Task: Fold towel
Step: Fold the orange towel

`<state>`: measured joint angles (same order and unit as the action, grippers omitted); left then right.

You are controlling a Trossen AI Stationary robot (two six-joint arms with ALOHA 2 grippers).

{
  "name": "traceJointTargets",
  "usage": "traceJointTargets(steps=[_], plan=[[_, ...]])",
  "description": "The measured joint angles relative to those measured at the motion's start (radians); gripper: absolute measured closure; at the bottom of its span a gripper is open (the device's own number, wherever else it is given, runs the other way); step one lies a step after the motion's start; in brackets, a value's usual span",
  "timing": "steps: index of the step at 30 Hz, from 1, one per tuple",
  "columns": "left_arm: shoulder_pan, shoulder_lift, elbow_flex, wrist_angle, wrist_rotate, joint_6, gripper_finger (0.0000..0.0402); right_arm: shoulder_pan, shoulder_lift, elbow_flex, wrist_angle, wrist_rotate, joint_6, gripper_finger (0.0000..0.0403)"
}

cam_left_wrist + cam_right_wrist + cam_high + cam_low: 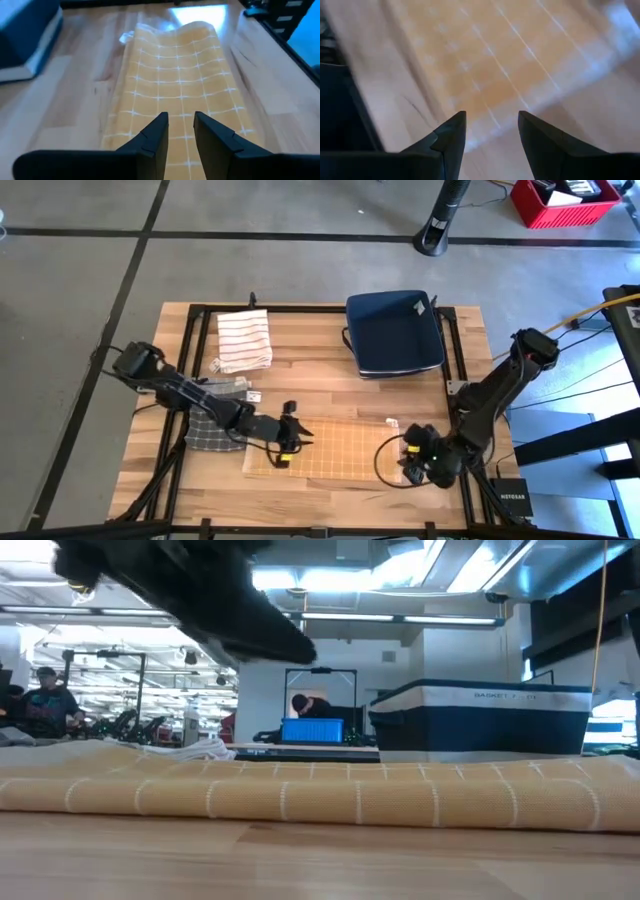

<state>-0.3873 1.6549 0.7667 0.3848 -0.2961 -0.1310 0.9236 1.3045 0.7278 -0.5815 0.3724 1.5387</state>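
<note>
— On the front half of the table (330, 350), what's lying there?

— An orange towel (335, 448) with a thin white grid, spread flat as a long strip running from left to right. From the low view it reads as a folded band (320, 795) with a rounded near edge, resting on the wood.

— Where are the arms?

— The left gripper (287, 442) is over the left end of the towel, pointing along its length. Through its wrist camera the two dark fingers (155, 137) stand a narrow way apart above the cloth (180, 85), with nothing between them, so it is released. The right gripper (412, 465) is at the towel's right end, near the front right corner of the table. Its fingers (452, 132) are spread wider, with the orange cloth (490, 65) and bare wood showing beyond the gap; it grips nothing either.

— Are they touching the towel?

— No, the fingertips of both hang well above it.

— What else is on the table?

— A dark blue bin (395, 332) sits at the back right, well apart from the towel. A white striped cloth (245, 338), folded, lies at the back left. A dark checked cloth (213, 430) sits by the left edge, partly under the left arm, just beside the towel's left end.

— And past the table?

— The low view shows a room with a person (50, 700) at the far left.
</note>
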Motion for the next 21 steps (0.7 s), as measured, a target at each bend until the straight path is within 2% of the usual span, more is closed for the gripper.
traceJointTargets(steps=[4,9,12,17,21], plan=[[0.031,0.099,0.004,0.077,0.016,-0.018,0.0316,0.057,0.033,-0.065,0.045,0.0,0.223,0.0221],[0.052,0.209,0.072,0.125,0.065,-0.016,0.0316,0.07,0.058,-0.142,0.124,0.018,0.315,0.0214],[0.055,0.266,0.127,0.119,0.114,0.01,0.0316,0.059,0.057,-0.175,0.178,0.032,0.322,0.0186],[0.054,0.329,0.185,0.117,0.14,0.05,0.0316,0.049,0.056,-0.251,0.305,0.091,0.366,0.0124],[0.056,0.362,0.201,0.116,0.14,0.061,0.0316,0.045,0.05,-0.316,0.428,0.123,0.403,0.0101]])
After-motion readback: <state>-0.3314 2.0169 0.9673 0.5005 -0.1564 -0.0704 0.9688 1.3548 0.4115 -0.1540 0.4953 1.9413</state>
